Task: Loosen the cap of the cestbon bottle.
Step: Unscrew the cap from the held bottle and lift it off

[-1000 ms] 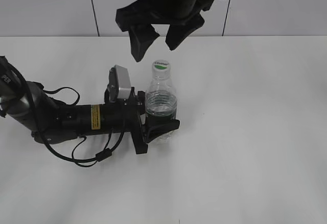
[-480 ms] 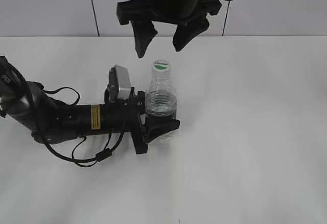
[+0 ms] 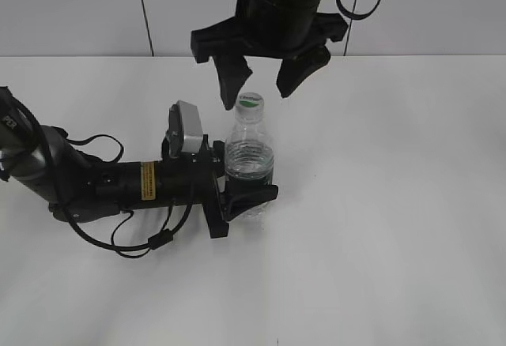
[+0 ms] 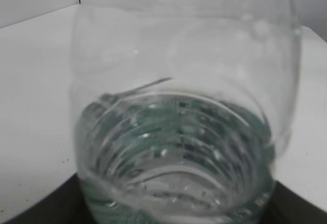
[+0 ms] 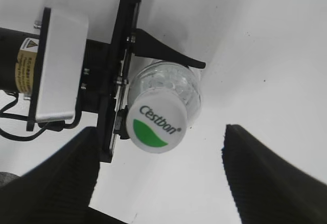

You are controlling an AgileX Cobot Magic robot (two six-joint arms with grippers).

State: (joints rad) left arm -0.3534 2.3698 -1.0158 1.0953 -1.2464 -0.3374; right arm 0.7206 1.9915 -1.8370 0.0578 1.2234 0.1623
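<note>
**Cap under my right gripper, not yet touched**

Cap: white, green leaf mark, seated on the neck of the bottle. The bottle stands upright on the white desk, a little left of centre in the exterior view, part full of water.

My left gripper comes in low from the side and is clamped around the bottle's lower body. The left wrist view shows mostly the clear ribbed wall, filling much of the picture.

My right gripper hangs above the cap, jaws spread wide, one finger on either side, tips about level with the cap top in the exterior view. No contact that I can see. In the right wrist view the cap sits nearer the left finger than the right one, so I judge I am not centred.

Step in hand, as I read it: lower and close on the cap.

How to do it well:
- Shift sideways until the cap sits midway between the fingers; an off-centre close would push the neck and tilt the bottle.
- Come down until the pads cover the cap's ribbed side, not its top edge.
- Close firmly, then twist about the bottle's axis.
- Left hold must not slip; the thin plastic wall may give under squeeze.
</note>
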